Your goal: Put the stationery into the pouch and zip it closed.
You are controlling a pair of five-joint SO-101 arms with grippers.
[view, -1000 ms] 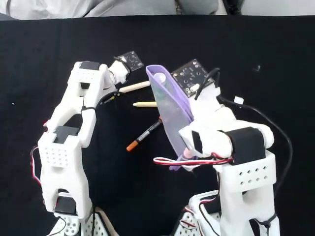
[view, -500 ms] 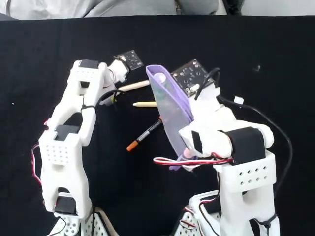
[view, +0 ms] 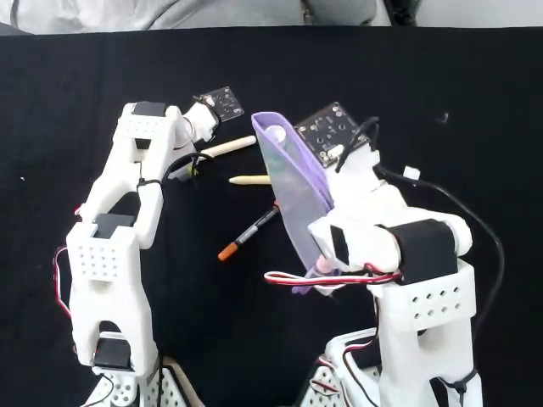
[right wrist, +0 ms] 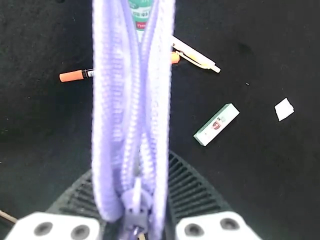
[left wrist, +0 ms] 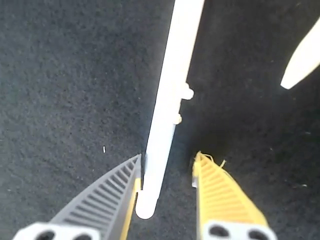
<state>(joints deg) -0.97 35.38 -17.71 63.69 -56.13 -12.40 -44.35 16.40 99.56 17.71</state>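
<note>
The right gripper point(right wrist: 132, 165) has its dark ribbed jaws clamped on the lilac fabric zip pouch point(right wrist: 132, 95). It grips the end where the zip pull point(right wrist: 134, 200) sits, so the pouch stretches straight out from the jaws (its far end gapes open). A green and white item shows in that far mouth, but what it is cannot be told.

On the black cloth-covered table point(right wrist: 270, 45) beyond these jaws, a black marker with an orange cap point(right wrist: 80, 75) lies to one side of the pouch. To the other side lie a small green and white rectangular block point(right wrist: 216, 124), a white paper scrap point(right wrist: 284, 109) and, farther out, a cream pen with a clip point(right wrist: 197, 59).

Farther across the table, the left gripper point(left wrist: 168, 156) hangs low over the cloth with its jaws apart. They straddle the near end of a long cream-white plastic pen point(left wrist: 172, 85), which runs straight out from them. The grey finger point(left wrist: 117, 190) is just beside the pen, touching or nearly so, and the yellow finger point(left wrist: 220, 195) stands clear of it. Beyond the yellow finger, off to its side, shows the pointed tip of a second cream pen point(left wrist: 302, 60). Both pens lie outside the pouch.
</note>
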